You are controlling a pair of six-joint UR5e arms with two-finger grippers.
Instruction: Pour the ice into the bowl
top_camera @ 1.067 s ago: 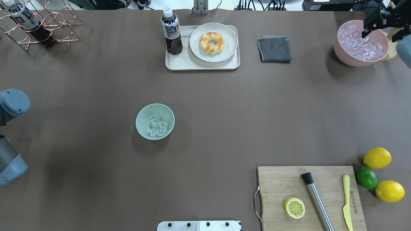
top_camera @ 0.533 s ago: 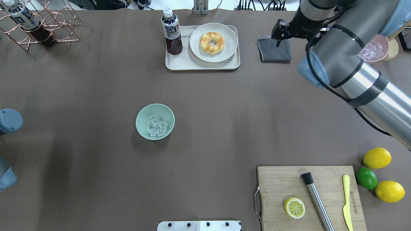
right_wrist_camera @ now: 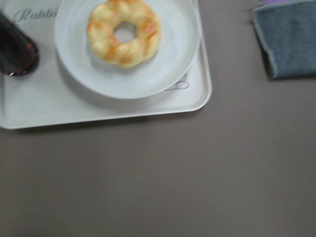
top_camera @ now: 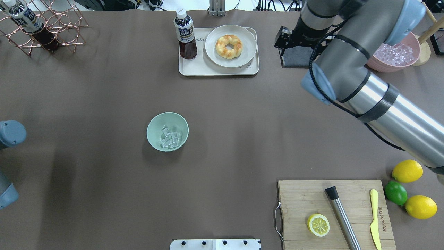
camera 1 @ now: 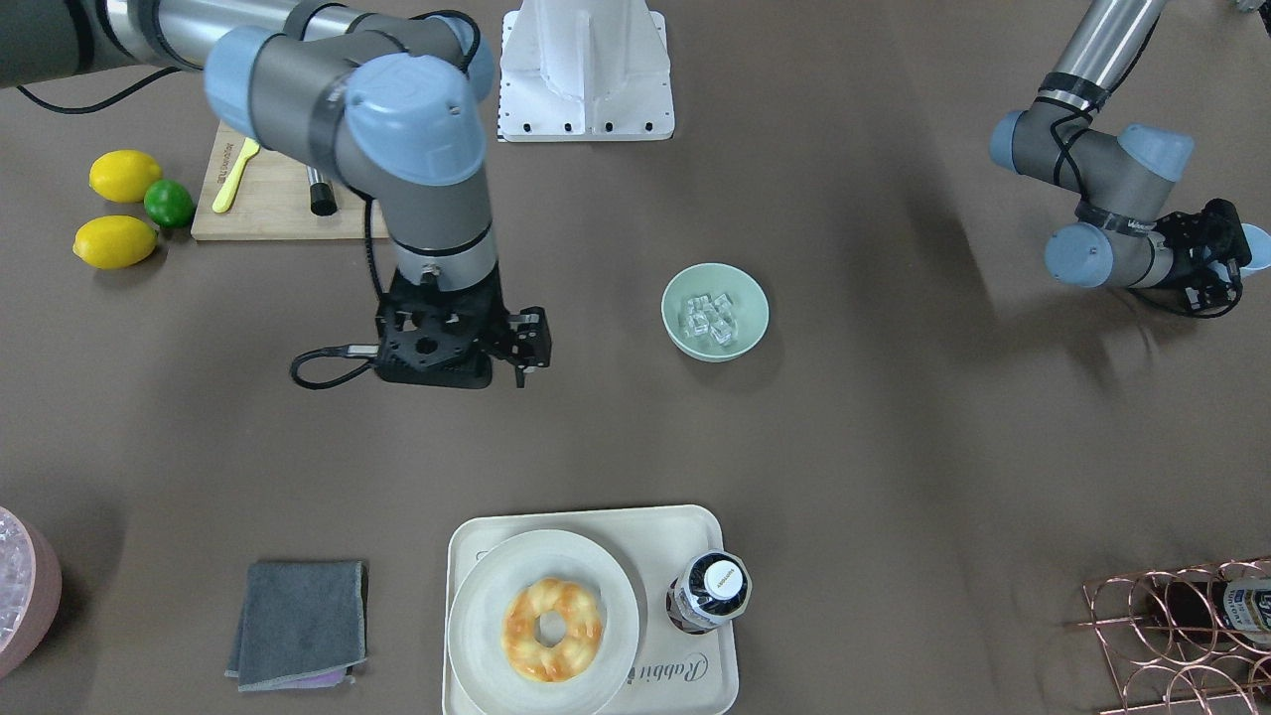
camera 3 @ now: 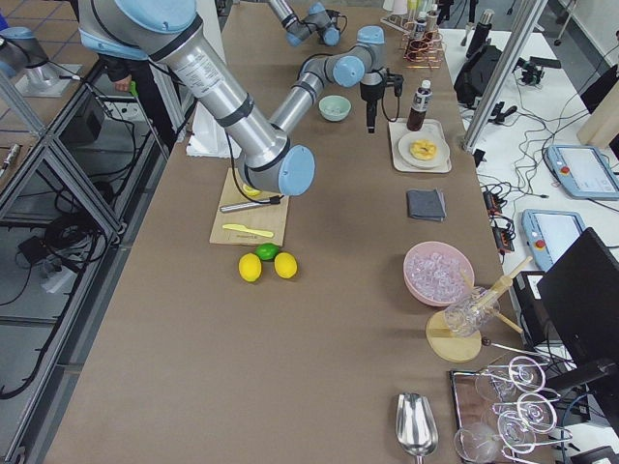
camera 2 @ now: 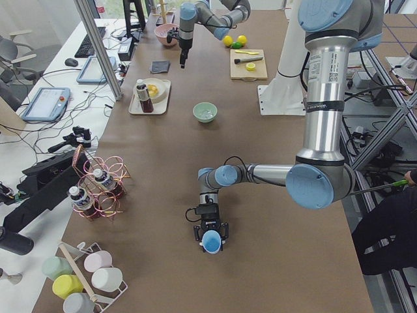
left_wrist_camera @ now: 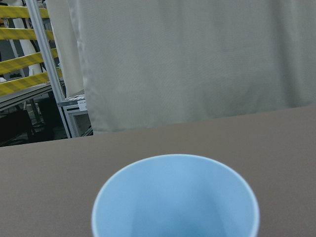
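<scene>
You see: left tool point(camera 1: 1231, 250) grips blue cup point(left_wrist_camera: 175, 197); ice point(top_camera: 170, 138) lies in bowl point(top_camera: 152, 125) on desk point(top_camera: 242, 139); right tool point(camera 1: 529, 343) open.

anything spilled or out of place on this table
Nothing stands out. The ice sits inside the bowl with none on the table around it, the bottle stands upright on the tray, and the left gripper holds the cup well away from the bowl.
</scene>
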